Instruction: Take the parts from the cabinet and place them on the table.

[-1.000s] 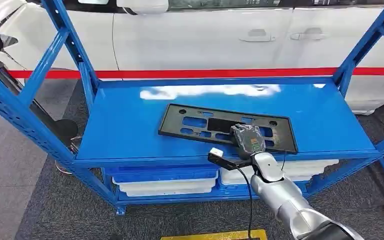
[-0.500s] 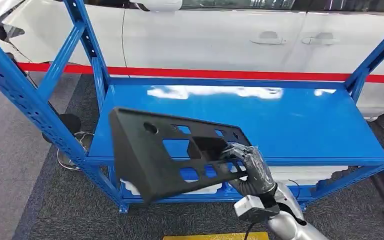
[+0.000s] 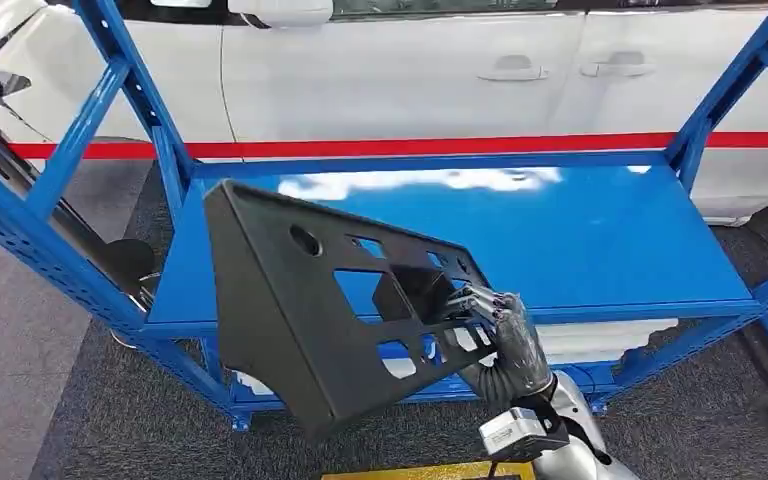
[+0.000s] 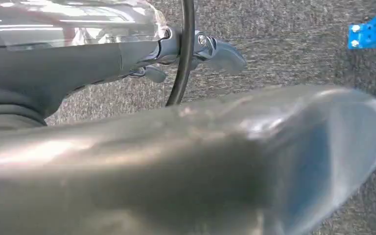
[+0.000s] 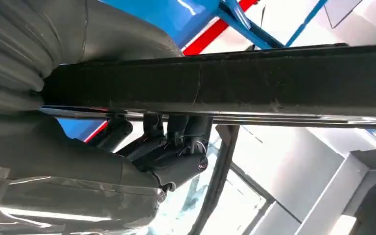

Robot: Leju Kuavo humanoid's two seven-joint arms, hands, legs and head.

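Blue cabinet shelf (image 3: 600, 250) at 12 o'clock — your right hand (image 3: 505, 335) grips the black panel (image 3: 330, 310) lifted clear; next, carry it to the table.

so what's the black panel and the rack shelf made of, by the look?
Black panel: probably moulded plastic, matte, with cut-out slots and holes; the right robot hand grips it. Rack shelf: likely painted steel, glossy blue, showing bright reflections.
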